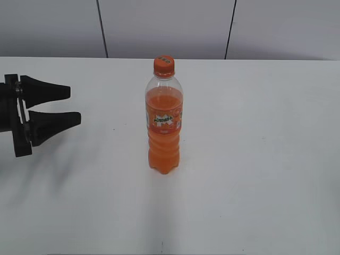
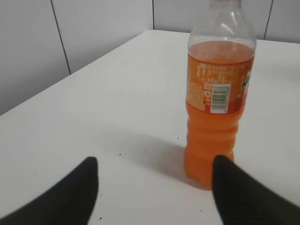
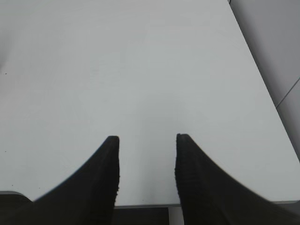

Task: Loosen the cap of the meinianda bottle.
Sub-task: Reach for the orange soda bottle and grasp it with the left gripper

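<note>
A meinianda bottle (image 1: 164,127) of orange drink stands upright near the middle of a white table (image 1: 255,159), its orange cap (image 1: 164,66) seated on the neck. The label's white and green logo faces the exterior camera, while the left wrist camera sees the barcode side (the cap is cut off by the top edge of that view). The left gripper (image 1: 73,105) hovers at the table's left edge, well apart from the bottle, its two black fingers (image 1: 50,91) spread with clear space between them, holding nothing and pointing toward the bottle. The right gripper (image 3: 146,140) appears only in its own wrist view, over bare table near an edge, its ribbed black fingers (image 3: 187,159) parted with nothing between them.
</note>
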